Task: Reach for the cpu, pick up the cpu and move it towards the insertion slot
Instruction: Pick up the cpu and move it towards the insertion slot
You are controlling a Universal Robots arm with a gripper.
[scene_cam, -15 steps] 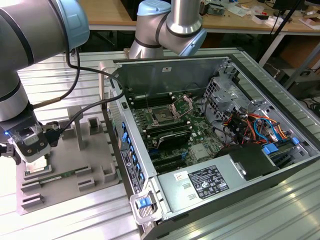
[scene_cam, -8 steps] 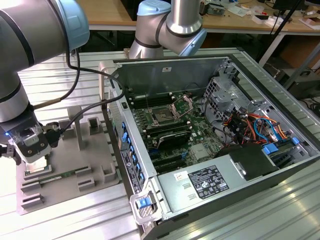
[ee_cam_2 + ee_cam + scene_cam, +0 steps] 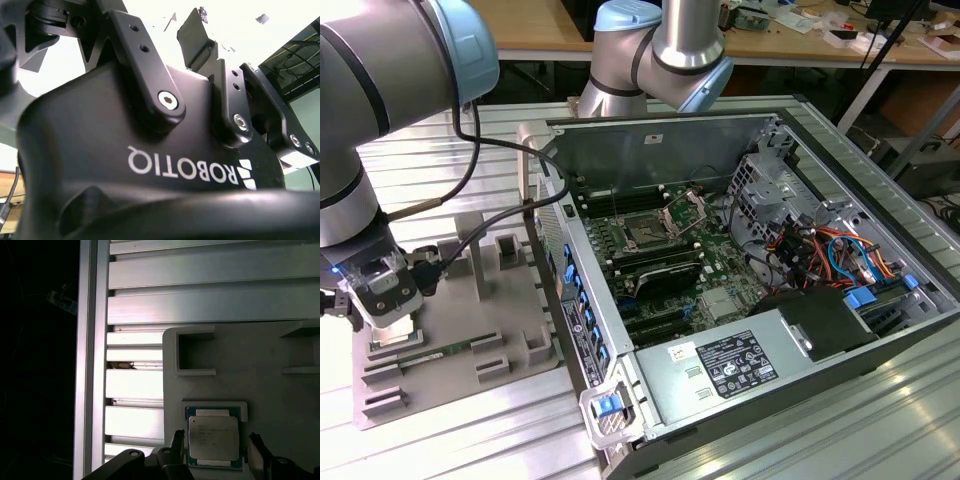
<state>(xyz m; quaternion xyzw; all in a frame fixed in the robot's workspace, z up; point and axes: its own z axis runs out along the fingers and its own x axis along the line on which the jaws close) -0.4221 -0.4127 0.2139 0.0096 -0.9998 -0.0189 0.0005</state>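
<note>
You have a grey plastic tray with raised rectangular frames (image 3: 460, 312) on the ribbed aluminium table (image 3: 470, 450); just beside it, toward the exterior view's right, an open metal computer case (image 3: 650, 155); blue and orange cables (image 3: 840, 250) inside.

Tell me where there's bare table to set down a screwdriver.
Free: slatted table in front of the grey tray at the exterior view's lower left, and beside the computer case at lower right. Crowded: the tray end where the open gripper straddles the cpu, and inside the case.
</note>
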